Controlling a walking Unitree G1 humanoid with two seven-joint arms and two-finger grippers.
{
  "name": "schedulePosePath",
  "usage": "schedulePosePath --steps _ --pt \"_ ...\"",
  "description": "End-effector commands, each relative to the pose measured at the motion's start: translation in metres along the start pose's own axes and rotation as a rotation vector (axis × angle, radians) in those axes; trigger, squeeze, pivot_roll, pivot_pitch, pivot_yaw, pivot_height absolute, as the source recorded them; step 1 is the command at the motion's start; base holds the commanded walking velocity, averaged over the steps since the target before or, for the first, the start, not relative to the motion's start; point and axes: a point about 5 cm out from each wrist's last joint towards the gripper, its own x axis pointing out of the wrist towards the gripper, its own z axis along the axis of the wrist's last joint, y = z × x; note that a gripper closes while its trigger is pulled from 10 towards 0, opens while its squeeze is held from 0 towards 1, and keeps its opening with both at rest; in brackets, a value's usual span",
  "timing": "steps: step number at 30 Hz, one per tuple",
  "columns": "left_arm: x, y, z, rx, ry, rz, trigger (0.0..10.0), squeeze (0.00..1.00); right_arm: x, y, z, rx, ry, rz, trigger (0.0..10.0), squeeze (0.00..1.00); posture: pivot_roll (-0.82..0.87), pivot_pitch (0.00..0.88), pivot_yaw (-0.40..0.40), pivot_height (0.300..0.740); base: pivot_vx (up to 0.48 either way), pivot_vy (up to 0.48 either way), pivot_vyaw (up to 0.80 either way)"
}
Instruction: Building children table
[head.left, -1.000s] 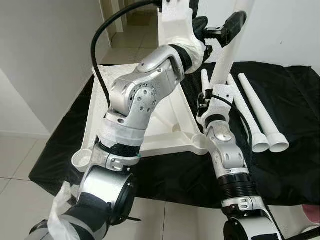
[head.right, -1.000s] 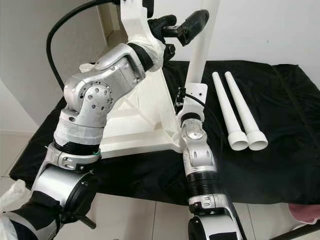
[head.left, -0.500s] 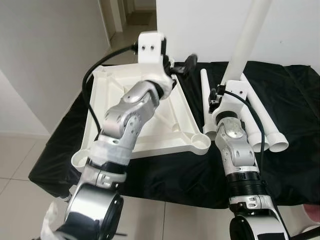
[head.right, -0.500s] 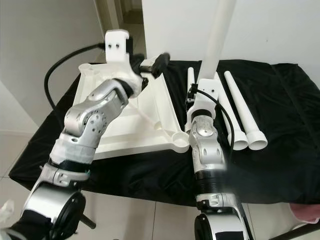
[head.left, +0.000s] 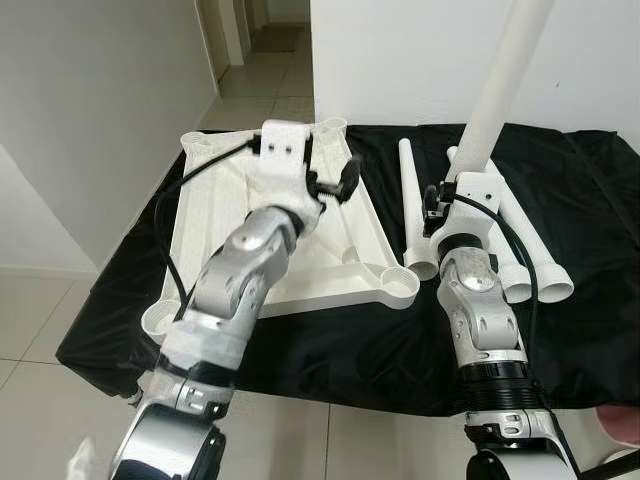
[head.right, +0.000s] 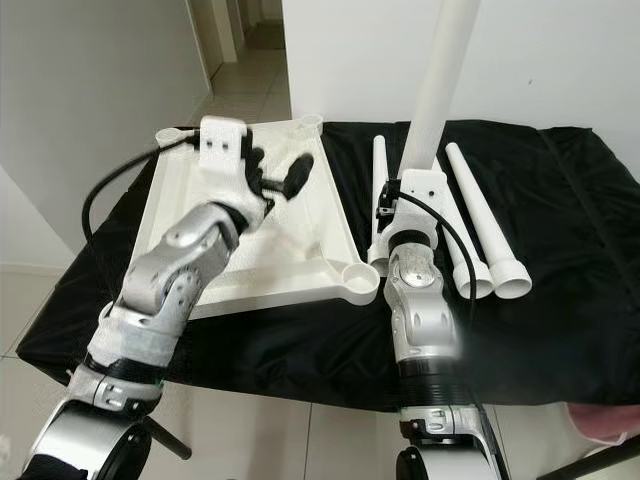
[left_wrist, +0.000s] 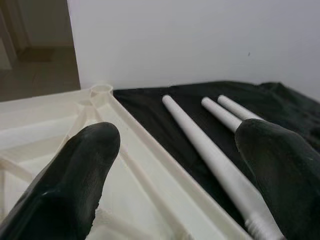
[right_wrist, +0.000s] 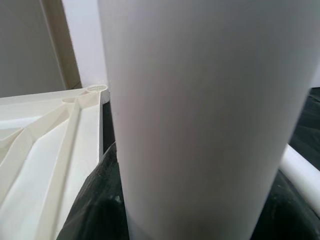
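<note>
One table leg (head.left: 503, 90) upright in right claw (head.left: 462, 185), slightly tilted.

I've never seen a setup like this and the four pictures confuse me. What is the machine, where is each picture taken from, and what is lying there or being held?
It is a humanoid robot with two silver arms, each ending in a two-fingered black tool. Two pictures come from cameras in its head, looking down; the other two sit on its wrists, looking along the fingers. On the black cloth lies an upturned white tabletop and three loose white legs. The right tool holds a fourth leg upright. The left tool hovers open above the tabletop, holding nothing.
</note>
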Motion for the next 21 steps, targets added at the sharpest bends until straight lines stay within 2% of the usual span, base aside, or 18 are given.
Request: schedulePosePath --steps 1,4,5,6,7,8,9,10,14,15,17,21 --pt "-0.004 -0.005 -0.009 0.029 0.028 -0.112 10.0 0.0 -0.001 0.002 0.003 -0.007 -0.01 0.015 10.0 0.0 -0.07 0.008 0.064 0.74 0.0 0.0 0.0" --pt "-0.014 -0.008 -0.025 0.057 0.083 -0.151 10.0 0.0 -0.001 0.0 0.004 -0.018 -0.012 0.014 10.0 0.0 -0.06 0.015 0.066 0.74 0.0 0.0 0.0" --pt "-0.014 -0.008 -0.025 0.057 0.083 -0.151 10.0 0.0 -0.001 0.0 0.004 -0.018 -0.012 0.014 10.0 0.0 -0.06 0.015 0.066 0.74 0.0 0.0 0.0" --pt "-0.018 -0.009 -0.034 0.07 0.125 -0.167 10.0 0.0 -0.001 -0.001 0.004 -0.022 -0.013 0.015 10.0 0.0 -0.06 0.011 0.064 0.74 0.0 0.0 0.0" --pt "-0.018 -0.009 -0.034 0.07 0.125 -0.167 10.0 0.0 -0.001 -0.001 0.004 -0.022 -0.013 0.015 10.0 0.0 -0.06 0.011 0.064 0.74 0.0 0.0 0.0" --pt "-0.022 -0.01 -0.044 0.083 0.173 -0.181 10.0 0.0 -0.001 -0.001 0.004 -0.024 -0.015 0.016 10.0 0.0 -0.06 0.011 0.066 0.74 0.0 0.0 0.0" --pt "-0.022 -0.01 -0.044 0.083 0.173 -0.181 10.0 0.0 -0.001 -0.001 0.004 -0.024 -0.015 0.016 10.0 0.0 -0.06 0.011 0.066 0.74 0.0 0.0 0.0" --pt "-0.025 -0.01 -0.056 0.084 0.233 -0.192 10.0 0.0 -0.001 0.0 0.004 -0.028 -0.015 0.016 10.0 0.0 -0.06 0.01 0.068 0.74 0.0 0.0 0.0" --pt "-0.028 -0.01 -0.064 0.085 0.268 -0.198 10.0 0.0 -0.002 0.0 0.004 -0.031 -0.016 0.017 10.0 0.0 -0.06 0.01 0.068 0.74 0.0 0.0 0.0" --pt "-0.033 -0.013 -0.078 0.076 0.34 -0.222 10.0 0.0 -0.002 0.001 0.004 -0.033 -0.013 0.018 10.0 0.0 -0.06 0.011 0.071 0.74 0.0 0.0 0.0" --pt "-0.037 -0.016 -0.092 0.088 0.396 -0.257 10.0 0.0 -0.002 0.001 0.005 -0.038 -0.015 0.019 10.0 0.0 -0.07 0.013 0.077 0.74 0.0 0.0 0.0" --pt "-0.043 -0.019 -0.105 0.1 0.457 -0.302 10.0 0.0 -0.003 0.0 0.006 -0.051 -0.02 0.017 10.0 0.0 -0.08 0.018 0.082 0.74 0.0 0.0 0.0"
